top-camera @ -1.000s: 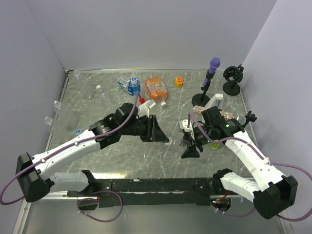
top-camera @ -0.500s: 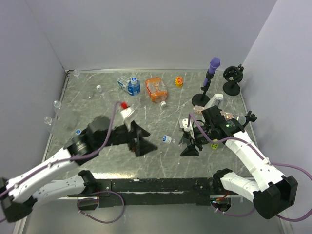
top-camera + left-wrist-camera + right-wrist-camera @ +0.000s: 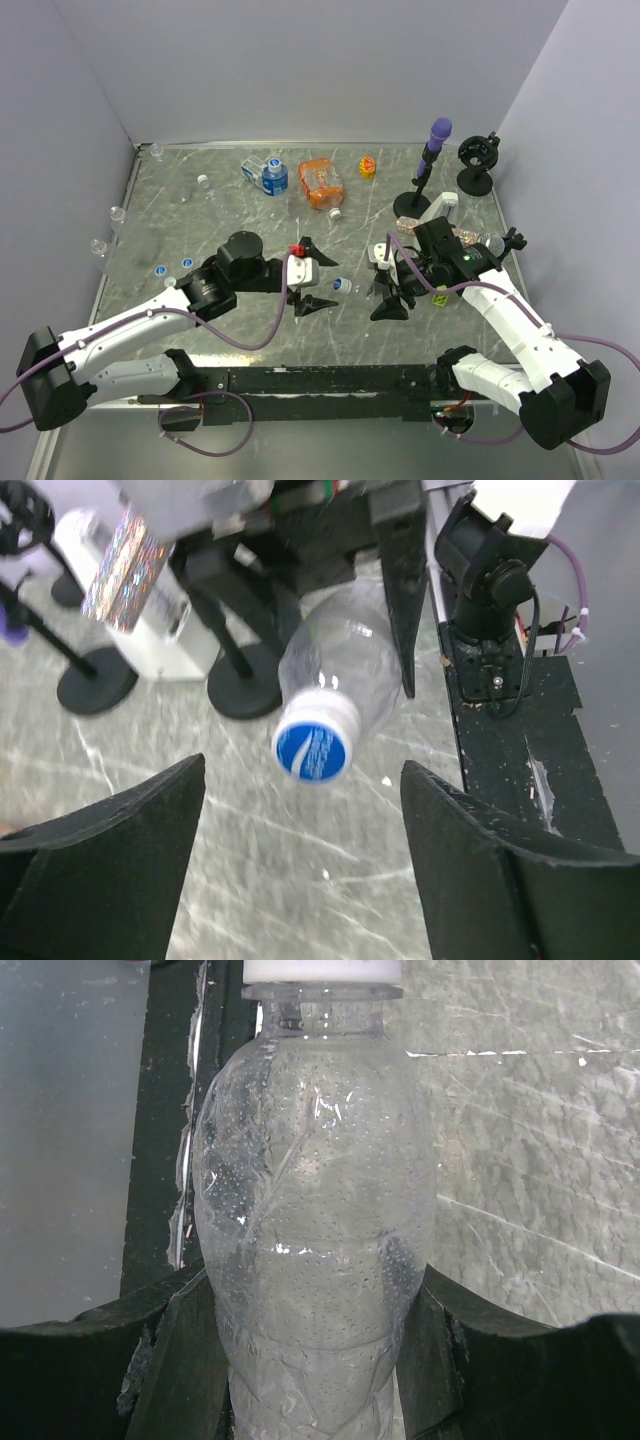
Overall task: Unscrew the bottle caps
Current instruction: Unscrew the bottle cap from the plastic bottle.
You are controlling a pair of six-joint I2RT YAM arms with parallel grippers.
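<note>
Bright, even, diffuse light; shadows faint; left wrist view blurred toward top; right wrist view sharp

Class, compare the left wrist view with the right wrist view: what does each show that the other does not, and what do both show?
Only the left wrist view: the blue top of the cap, the open left tool, and black stand bases behind. Only the right wrist view: fine droplets on the bottle wall, close up. Both: the clear bottle, its cap, the right tool gripping it, and the grey table.
</note>
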